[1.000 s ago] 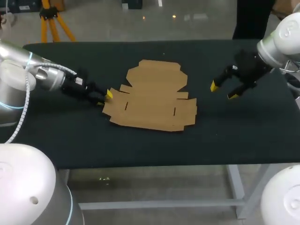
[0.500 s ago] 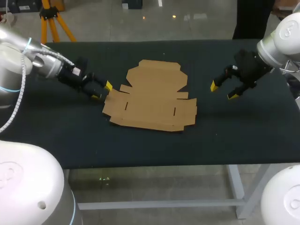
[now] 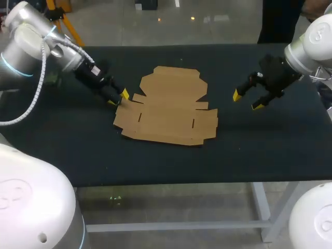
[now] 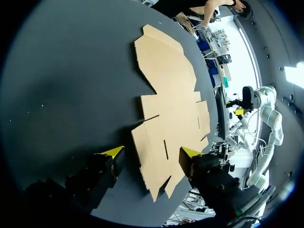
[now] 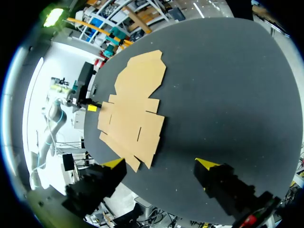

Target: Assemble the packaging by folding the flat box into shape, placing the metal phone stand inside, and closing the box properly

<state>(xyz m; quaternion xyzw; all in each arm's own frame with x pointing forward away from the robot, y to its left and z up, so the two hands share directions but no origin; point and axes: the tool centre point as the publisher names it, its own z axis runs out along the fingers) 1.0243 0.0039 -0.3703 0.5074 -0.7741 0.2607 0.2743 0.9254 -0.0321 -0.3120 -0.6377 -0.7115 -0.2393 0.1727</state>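
The flat brown cardboard box [image 3: 168, 106] lies unfolded in the middle of the black table. My left gripper [image 3: 118, 98] is at the box's left edge, tilted down, its fingers apart. In the left wrist view that gripper [image 4: 152, 152] stands open over the cardboard [image 4: 166, 104], with a corner flap lying below and between its yellow tips. My right gripper [image 3: 246, 101] hangs open above the table to the right of the box, holding nothing. From the right wrist view the gripper [image 5: 161, 164] is short of the box [image 5: 133, 104]. No phone stand shows in any view.
The black table [image 3: 259, 150] extends well beyond the box on all sides. My left gripper [image 5: 90, 107] shows small beyond the box's far side in the right wrist view.
My left arm has shifted slightly back and up at the box's left edge. The right arm has stayed still.
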